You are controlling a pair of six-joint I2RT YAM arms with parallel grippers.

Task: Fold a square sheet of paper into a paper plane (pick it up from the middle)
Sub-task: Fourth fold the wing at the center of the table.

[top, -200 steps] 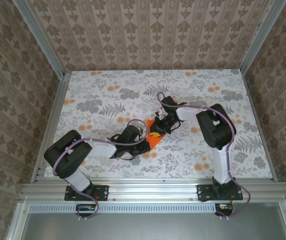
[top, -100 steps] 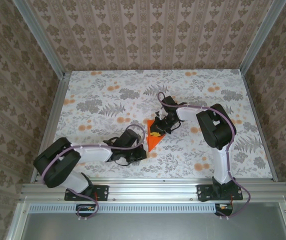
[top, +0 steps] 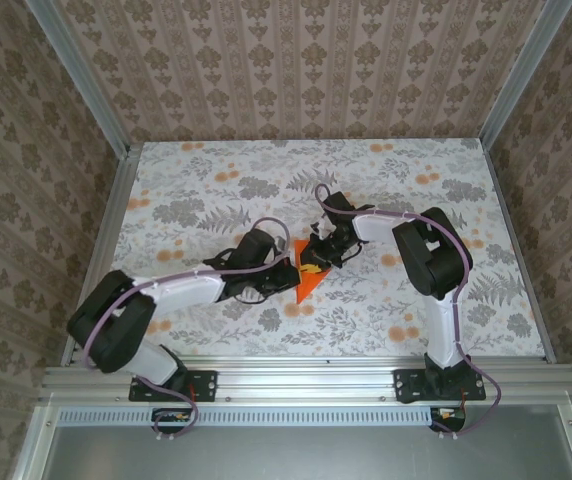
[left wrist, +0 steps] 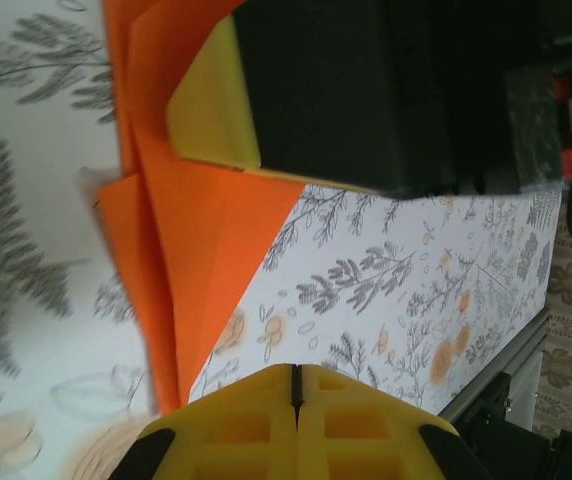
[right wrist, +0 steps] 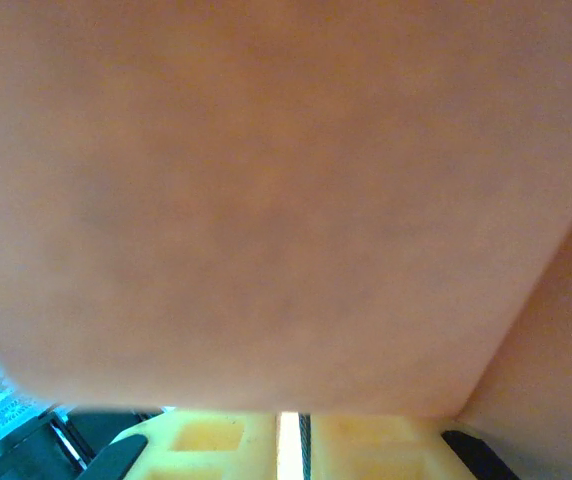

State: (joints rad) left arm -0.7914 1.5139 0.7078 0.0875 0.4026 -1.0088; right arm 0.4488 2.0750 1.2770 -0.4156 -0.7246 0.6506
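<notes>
Overhead, we see the left arm stretched low, left gripper (top: 286, 272) clenched on nothing beside the partly folded bright orange paper sheet (top: 307, 283) at the floral-print table's (top: 186, 170) middle. The right arm doubles back, right gripper (top: 316, 262) on the sheet, grip unclear. Our left wrist view adds layered folds.

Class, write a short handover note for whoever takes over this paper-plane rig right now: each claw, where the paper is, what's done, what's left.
Left claw: shut, holding nothing, right beside the paper's pointed end.
Right claw: jaws nearly together on the orange paper; whether they pinch it is unclear.
Paper: middle of the table, between the two claws.
Done: several folds are in; the layers overlap and taper to a point.
Left: the remaining folds. It does not yet look like a narrow dart with a centre crease.
</notes>
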